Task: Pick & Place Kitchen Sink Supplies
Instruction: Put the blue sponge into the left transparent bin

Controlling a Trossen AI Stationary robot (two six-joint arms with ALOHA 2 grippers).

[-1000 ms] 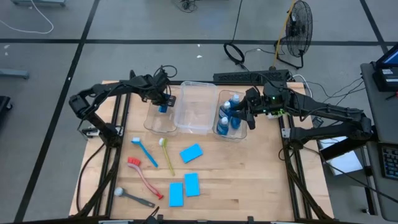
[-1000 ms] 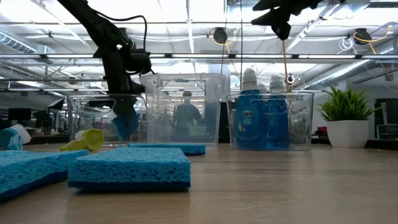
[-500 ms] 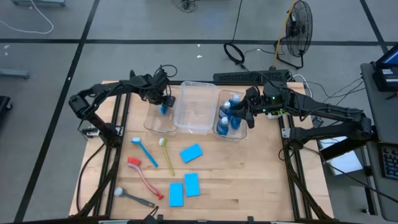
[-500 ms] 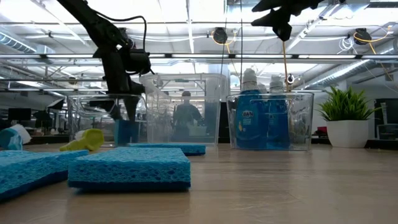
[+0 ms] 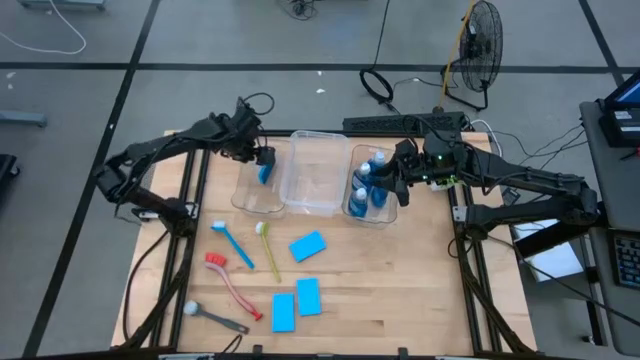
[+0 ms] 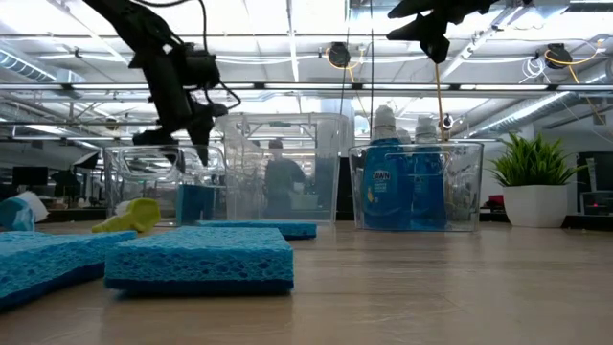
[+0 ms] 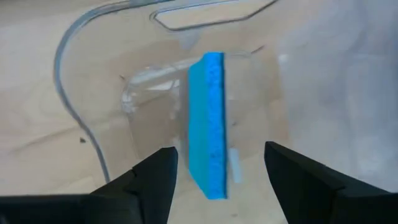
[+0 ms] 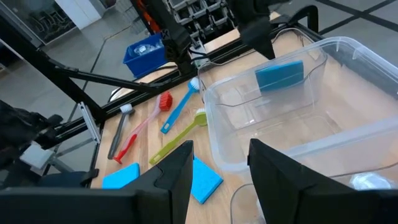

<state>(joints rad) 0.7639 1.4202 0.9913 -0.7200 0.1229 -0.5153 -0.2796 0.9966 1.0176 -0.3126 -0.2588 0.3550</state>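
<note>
A blue sponge [image 7: 208, 121] stands on its edge on the floor of the left clear bin [image 5: 250, 195]. My left gripper [image 7: 219, 151] hangs open above it, clear of the bin's rim [image 6: 187, 144], with a finger on either side and touching nothing. Blue-liquid bottles [image 5: 372, 182] stand in the right bin [image 6: 417, 187]. My right gripper [image 5: 390, 185] waits open above that bin. Three more sponges [image 5: 308, 245] and several long-handled brushes [image 5: 232, 244] lie on the near part of the table.
An empty clear bin [image 5: 312, 172] stands between the other two. A potted plant [image 6: 536, 182] stands at the right. The red brush [image 5: 230, 282] and the grey brush [image 5: 215, 317] lie near the left front corner. A person [image 6: 283, 177] shows in the room behind.
My left gripper has opened and let go of the sponge inside the left bin, then risen up out of the bin. The sponge has stayed standing on its edge on the bin's floor.
</note>
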